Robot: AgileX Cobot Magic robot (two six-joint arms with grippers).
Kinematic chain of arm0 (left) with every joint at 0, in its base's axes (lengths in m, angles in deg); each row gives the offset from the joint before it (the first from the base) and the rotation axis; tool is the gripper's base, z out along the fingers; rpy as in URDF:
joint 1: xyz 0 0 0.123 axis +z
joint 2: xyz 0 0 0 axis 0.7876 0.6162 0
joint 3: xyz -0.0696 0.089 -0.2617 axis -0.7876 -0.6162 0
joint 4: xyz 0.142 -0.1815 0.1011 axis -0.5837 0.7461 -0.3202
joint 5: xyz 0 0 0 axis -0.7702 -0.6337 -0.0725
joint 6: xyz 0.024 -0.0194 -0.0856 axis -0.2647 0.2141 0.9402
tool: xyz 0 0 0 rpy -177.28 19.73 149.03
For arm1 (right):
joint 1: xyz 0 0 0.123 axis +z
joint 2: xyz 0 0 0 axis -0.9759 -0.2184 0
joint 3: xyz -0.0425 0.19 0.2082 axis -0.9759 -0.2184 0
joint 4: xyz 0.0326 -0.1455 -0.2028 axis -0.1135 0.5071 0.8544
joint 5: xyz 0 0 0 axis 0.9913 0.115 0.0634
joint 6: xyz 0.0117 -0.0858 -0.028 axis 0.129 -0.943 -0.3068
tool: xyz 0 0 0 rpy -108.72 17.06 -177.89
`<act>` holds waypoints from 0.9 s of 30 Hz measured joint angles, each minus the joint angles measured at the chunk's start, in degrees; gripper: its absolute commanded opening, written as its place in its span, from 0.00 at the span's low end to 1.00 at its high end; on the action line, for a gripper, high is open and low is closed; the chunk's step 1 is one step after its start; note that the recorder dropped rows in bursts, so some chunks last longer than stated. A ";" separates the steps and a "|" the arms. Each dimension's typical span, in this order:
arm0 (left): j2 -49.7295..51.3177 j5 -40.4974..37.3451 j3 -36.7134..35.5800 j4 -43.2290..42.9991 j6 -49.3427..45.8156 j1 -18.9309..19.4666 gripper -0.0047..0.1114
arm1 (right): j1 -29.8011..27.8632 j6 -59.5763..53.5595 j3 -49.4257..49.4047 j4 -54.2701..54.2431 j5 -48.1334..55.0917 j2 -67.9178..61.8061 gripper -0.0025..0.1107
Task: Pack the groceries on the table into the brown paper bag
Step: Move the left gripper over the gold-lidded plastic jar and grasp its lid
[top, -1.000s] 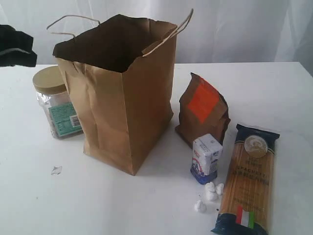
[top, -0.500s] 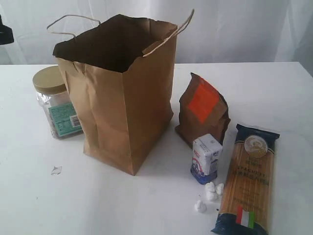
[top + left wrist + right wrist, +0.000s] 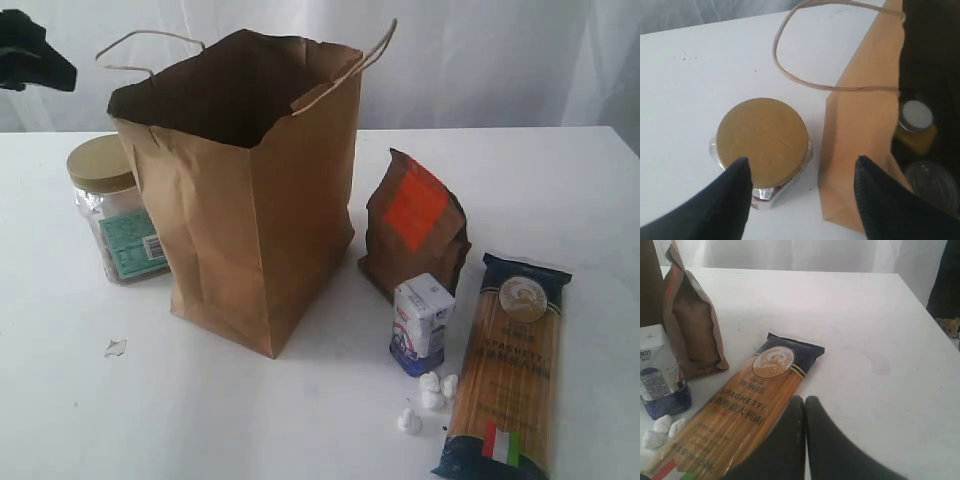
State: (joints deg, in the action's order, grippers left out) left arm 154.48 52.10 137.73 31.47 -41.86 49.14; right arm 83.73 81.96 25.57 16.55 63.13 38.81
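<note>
Jar first: the tan-lidded clear jar [image 3: 762, 140] stands upright on the tabletop [image 3: 60, 400], just left of the brown paper bag [image 3: 250, 220]. The left end effector [image 3: 801, 165] hangs above it, spread wide and empty, and that arm is the nearer one. The jar's label is too small to read. Far right lies the long spaghetti pack [image 3: 755, 405], marked "SPAGHETTI", its length running toward the right end effector [image 3: 805, 402], which is pinched closed on nothing.

Brown paper bag [image 3: 262, 230] mouth open upward; jar [image 3: 112, 215] just beside left wall.
</note>
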 measured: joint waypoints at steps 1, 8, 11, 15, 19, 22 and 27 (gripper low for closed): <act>1.73 -0.56 1.27 -0.78 -0.83 0.00 0.59 | 0.00 0.00 0.00 0.00 0.00 0.00 0.02; 9.54 -1.64 4.96 -8.88 -4.12 0.09 0.59 | 0.00 0.00 0.00 0.00 0.00 0.00 0.02; 11.23 -1.18 4.96 -9.64 -4.53 0.13 0.59 | 0.00 0.00 0.00 0.00 0.00 0.00 0.02; 13.47 0.17 5.22 -9.42 -4.64 0.13 0.67 | 0.00 0.13 0.00 0.00 0.00 0.00 0.02; 15.07 1.12 5.22 -8.38 -4.76 0.13 0.74 | 0.00 0.13 0.00 0.00 0.00 0.00 0.02; 15.59 1.79 5.22 -7.04 -4.92 0.22 0.78 | 0.00 0.13 0.00 0.00 0.00 0.00 0.02; 15.59 1.79 5.22 -5.54 -5.73 0.09 0.81 | 0.00 0.13 0.00 0.00 0.00 0.00 0.02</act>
State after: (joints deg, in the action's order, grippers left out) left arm 170.07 53.89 142.96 25.93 -47.60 49.23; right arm 83.73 82.09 25.57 16.55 63.13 38.81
